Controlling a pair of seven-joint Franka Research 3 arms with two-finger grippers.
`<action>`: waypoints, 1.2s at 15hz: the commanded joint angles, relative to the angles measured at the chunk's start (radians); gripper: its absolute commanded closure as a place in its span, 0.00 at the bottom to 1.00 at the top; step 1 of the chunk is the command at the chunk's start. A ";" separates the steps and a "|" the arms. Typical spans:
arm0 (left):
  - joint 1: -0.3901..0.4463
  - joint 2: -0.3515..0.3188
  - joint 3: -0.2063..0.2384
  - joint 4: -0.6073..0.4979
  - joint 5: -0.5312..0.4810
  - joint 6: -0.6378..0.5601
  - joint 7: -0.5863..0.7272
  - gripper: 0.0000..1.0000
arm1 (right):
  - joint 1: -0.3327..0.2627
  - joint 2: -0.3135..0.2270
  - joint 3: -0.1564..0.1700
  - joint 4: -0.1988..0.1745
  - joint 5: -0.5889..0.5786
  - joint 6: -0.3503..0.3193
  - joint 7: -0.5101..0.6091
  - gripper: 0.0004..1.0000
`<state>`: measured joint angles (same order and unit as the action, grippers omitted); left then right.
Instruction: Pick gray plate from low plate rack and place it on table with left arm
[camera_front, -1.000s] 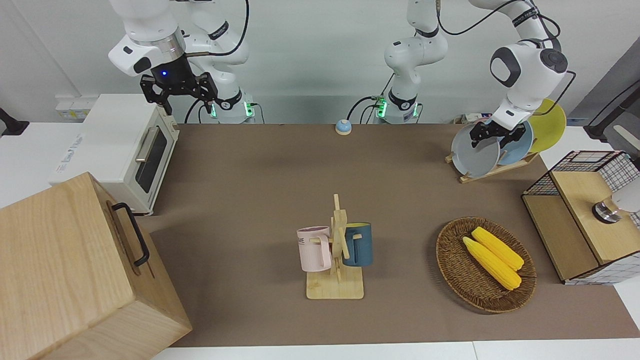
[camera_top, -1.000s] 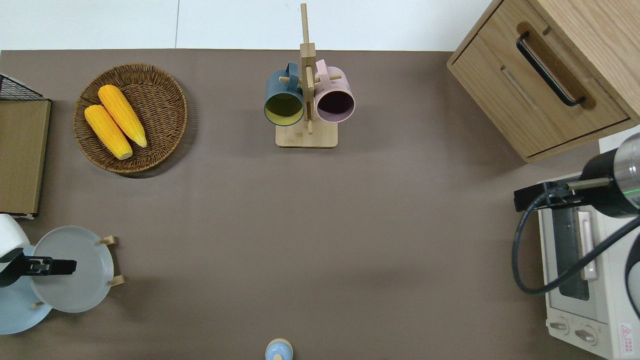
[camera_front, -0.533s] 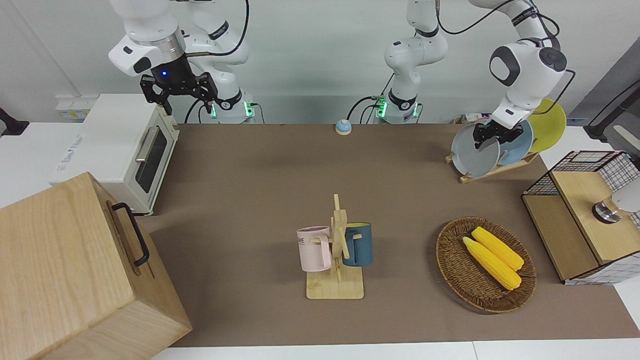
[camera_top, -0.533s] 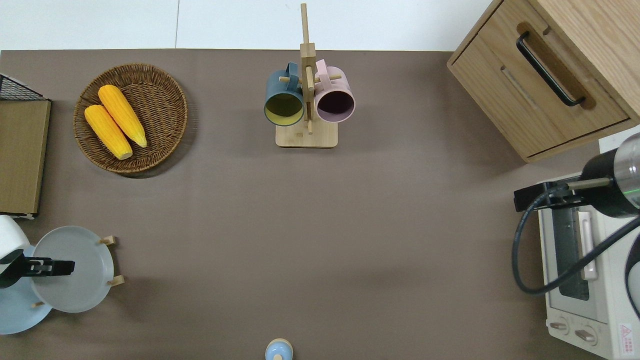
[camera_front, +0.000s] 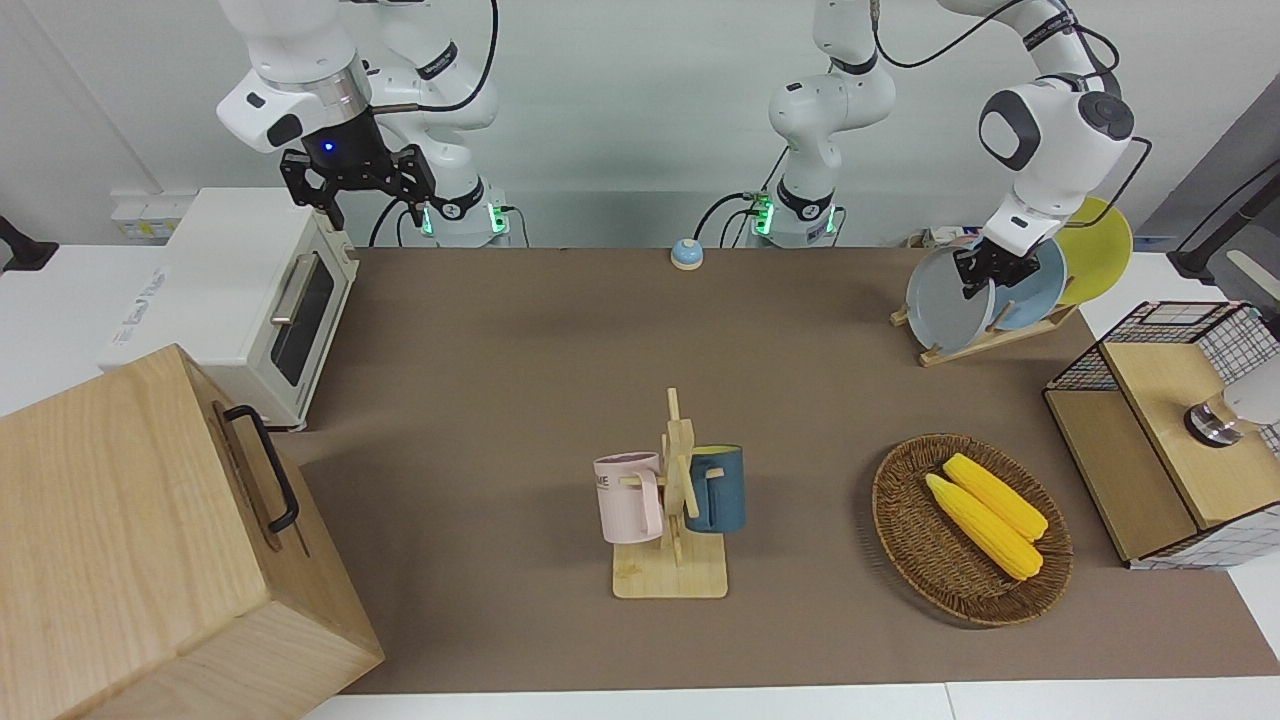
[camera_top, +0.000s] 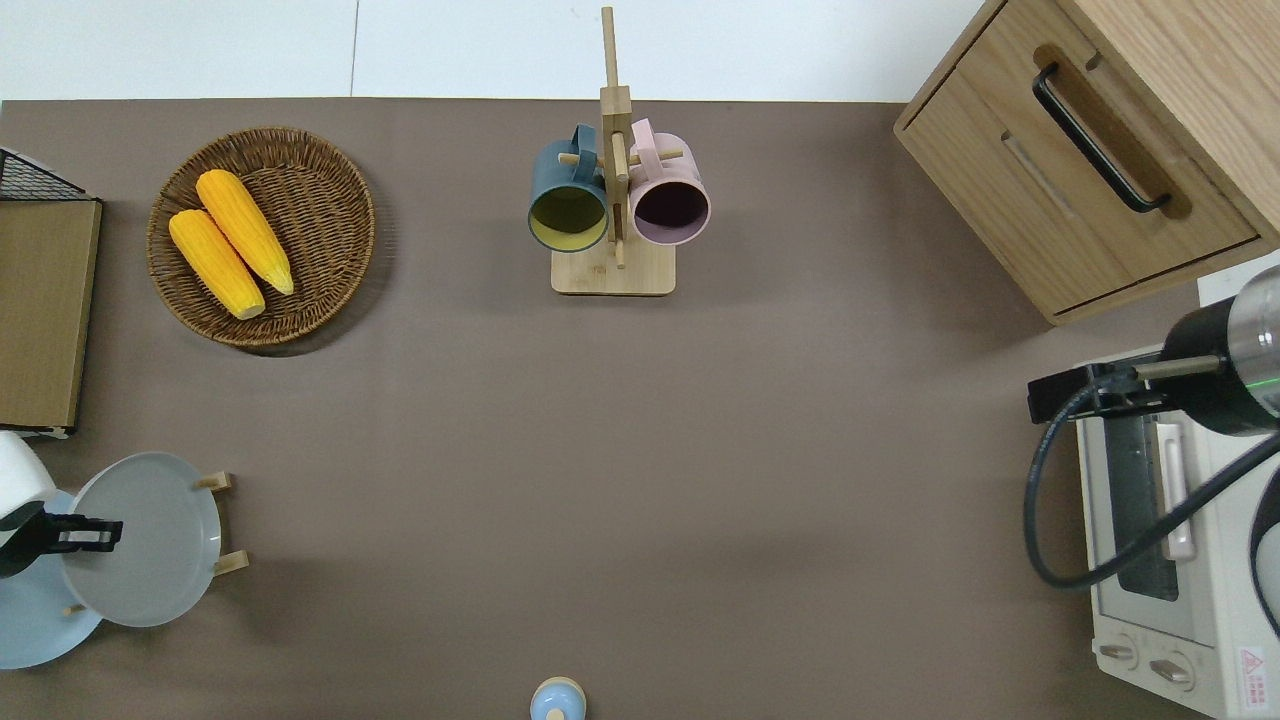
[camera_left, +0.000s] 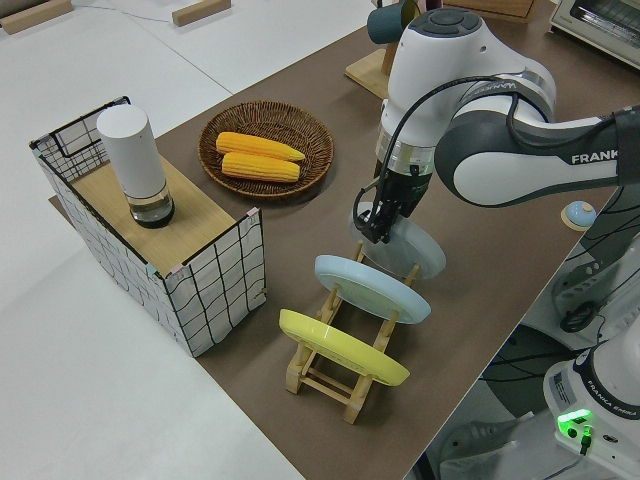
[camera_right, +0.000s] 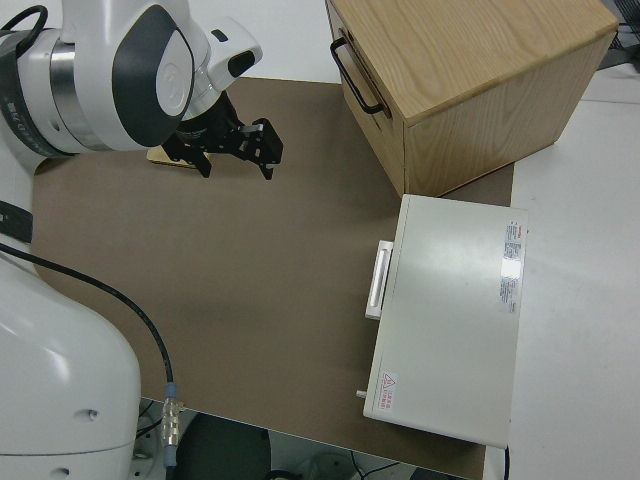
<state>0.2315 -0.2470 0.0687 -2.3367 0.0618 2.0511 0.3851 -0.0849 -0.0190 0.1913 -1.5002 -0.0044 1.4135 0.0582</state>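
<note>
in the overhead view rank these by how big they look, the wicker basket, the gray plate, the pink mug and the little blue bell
1. wicker basket
2. gray plate, though it leans in the rack, so it shows foreshortened
3. pink mug
4. blue bell, partly cut by the picture's edge

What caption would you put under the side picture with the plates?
Left gripper grips the rim of the round pale gray plate in the low light-wood plate rack, beside blue and yellow plates.

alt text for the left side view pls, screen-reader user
The left gripper grips the top rim of the gray plate, which stands in the low plate rack with a blue plate and a yellow plate. Nearby sits a wicker basket with two corn cobs.
</note>
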 joint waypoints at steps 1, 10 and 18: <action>-0.003 -0.049 -0.009 -0.018 0.016 -0.014 0.024 1.00 | -0.007 -0.002 0.007 0.006 0.007 -0.014 0.000 0.01; -0.009 -0.040 -0.029 0.121 0.015 -0.140 0.008 1.00 | -0.007 -0.002 0.005 0.006 0.007 -0.014 0.000 0.01; -0.009 -0.029 -0.072 0.263 0.012 -0.265 -0.026 1.00 | -0.007 -0.002 0.005 0.006 0.007 -0.014 -0.001 0.01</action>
<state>0.2275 -0.2840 0.0044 -2.1251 0.0707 1.8325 0.3798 -0.0849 -0.0190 0.1913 -1.5002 -0.0044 1.4135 0.0582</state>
